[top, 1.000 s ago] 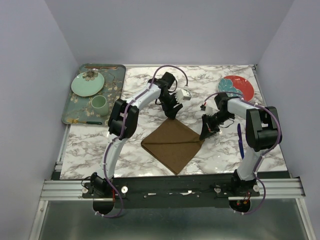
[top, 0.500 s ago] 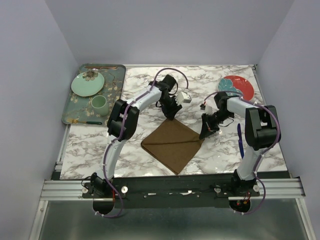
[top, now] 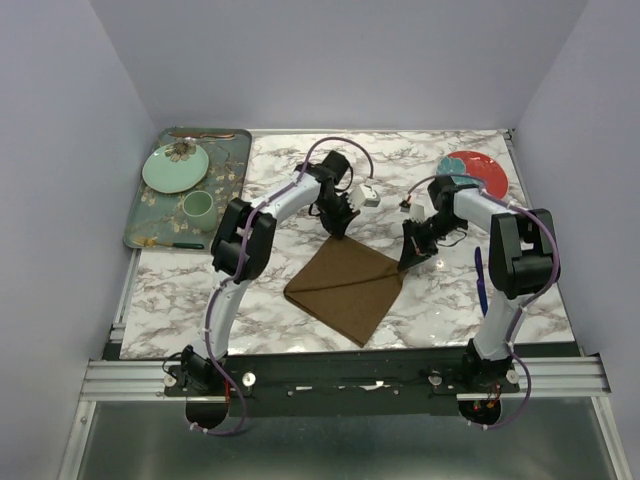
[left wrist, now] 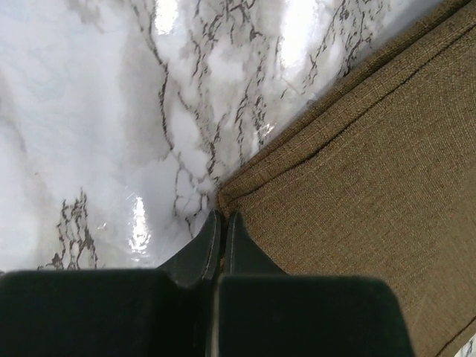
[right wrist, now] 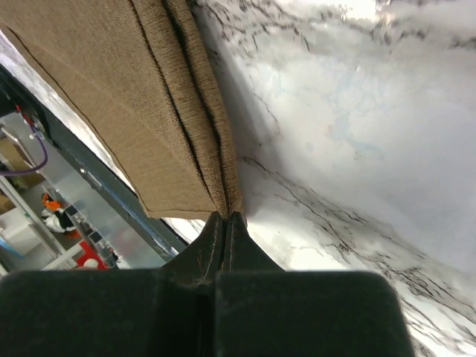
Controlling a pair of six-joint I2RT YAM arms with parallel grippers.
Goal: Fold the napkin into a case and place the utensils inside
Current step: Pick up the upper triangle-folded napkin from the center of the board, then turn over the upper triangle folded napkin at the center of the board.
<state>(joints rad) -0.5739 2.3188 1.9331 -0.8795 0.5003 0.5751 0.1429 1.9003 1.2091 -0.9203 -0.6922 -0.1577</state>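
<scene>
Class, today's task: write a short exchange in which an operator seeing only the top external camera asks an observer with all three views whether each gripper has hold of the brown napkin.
Operator: Is the left gripper shut on the napkin at its far corner?
Observer: In the left wrist view its jaws are shut, tips right at the corner. Whether cloth is caught I cannot tell.
Operator: And the right gripper?
Observer: Its wrist view shows jaws shut on the corner, folded layers running into the tips.

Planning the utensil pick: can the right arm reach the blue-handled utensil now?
Probably not yet: the right gripper is shut on the napkin corner. The blue-handled utensil itself lies uncovered beside that arm.
</scene>
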